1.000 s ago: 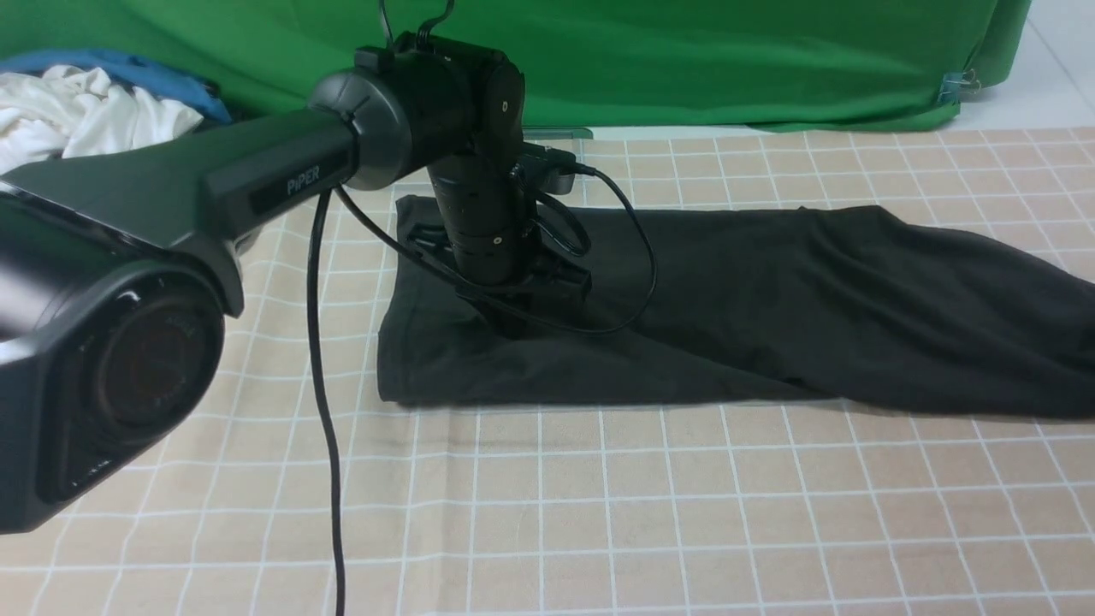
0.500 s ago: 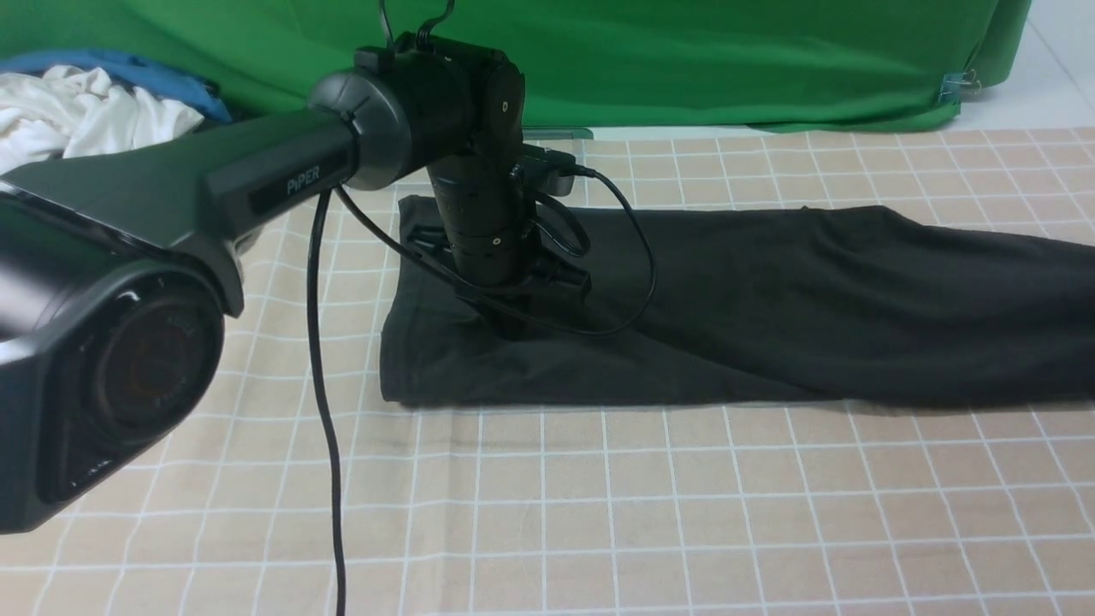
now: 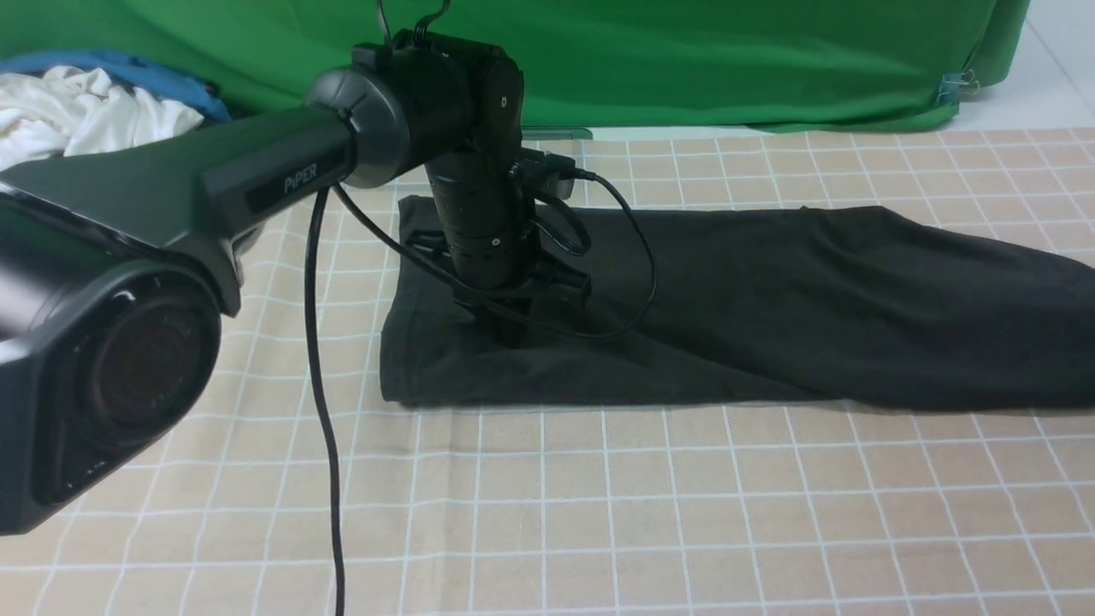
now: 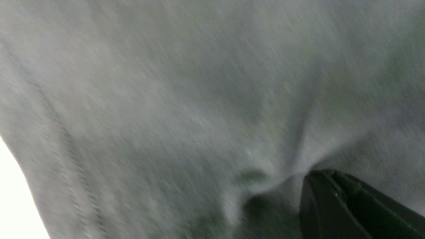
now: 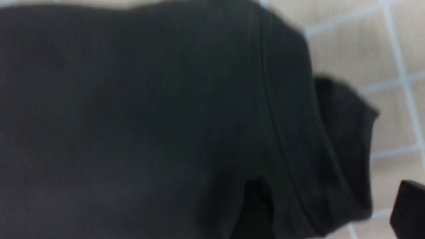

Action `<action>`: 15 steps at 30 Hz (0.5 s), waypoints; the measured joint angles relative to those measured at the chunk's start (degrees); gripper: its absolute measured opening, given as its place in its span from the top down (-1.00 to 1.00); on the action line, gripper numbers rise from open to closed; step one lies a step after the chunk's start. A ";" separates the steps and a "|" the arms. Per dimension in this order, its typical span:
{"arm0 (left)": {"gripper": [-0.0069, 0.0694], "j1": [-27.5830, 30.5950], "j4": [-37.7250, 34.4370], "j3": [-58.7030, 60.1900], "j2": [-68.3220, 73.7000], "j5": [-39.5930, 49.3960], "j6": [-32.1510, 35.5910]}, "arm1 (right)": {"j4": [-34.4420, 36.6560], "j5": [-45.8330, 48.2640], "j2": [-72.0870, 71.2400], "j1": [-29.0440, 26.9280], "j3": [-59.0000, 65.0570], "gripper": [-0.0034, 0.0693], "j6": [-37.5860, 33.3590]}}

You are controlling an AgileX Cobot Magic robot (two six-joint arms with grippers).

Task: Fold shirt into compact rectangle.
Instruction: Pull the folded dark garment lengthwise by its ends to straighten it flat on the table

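In the front view, the shirt [image 3: 770, 308] lies on the table [image 3: 599, 513] as one long dark band. It runs from left of centre out to the right edge and sits nearer the far edge. Your left hand [image 3: 513, 329] presses down on its left end.

In the left wrist view, that hand looks closed, with one fingertip [image 4: 332, 205] dimpling the cloth. You cannot tell whether it pinches a fold.

In the right wrist view, your right hand [image 5: 332, 212] is spread open over the hemmed end, gripping nothing.

The lengthwise folds look done. The crosswise folds that would shorten the band into a rectangle are not yet made.
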 joint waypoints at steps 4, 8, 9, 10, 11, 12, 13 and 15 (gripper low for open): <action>0.77 0.00 -0.52 0.00 0.42 0.52 0.00 | -2.61 -0.68 0.06 0.00 3.75 -0.62 1.36; 0.77 0.00 -0.52 0.00 1.06 0.52 0.00 | -2.65 -2.88 0.12 0.00 4.47 -0.61 1.87; 0.77 0.00 -0.52 0.00 1.60 0.52 0.00 | -1.87 -3.83 0.18 0.00 4.54 -0.54 1.80; 0.77 0.00 -0.58 0.00 1.88 0.52 0.00 | -1.33 -4.70 0.36 0.00 4.55 -0.41 1.65; 0.77 0.00 -0.58 -0.12 2.11 0.59 0.00 | -1.15 -5.09 0.61 0.00 4.60 -0.29 1.53; 0.77 0.00 -0.58 -0.16 2.11 0.59 0.00 | -1.07 -5.21 0.67 0.00 4.60 -0.21 1.36; 0.77 0.00 -0.58 -0.30 2.30 0.74 0.00 | -0.95 -5.43 1.13 0.00 4.66 0.14 0.23; 0.77 0.00 -0.26 -0.50 2.37 1.00 0.00 | -0.74 -5.61 1.40 0.00 4.72 0.54 -1.14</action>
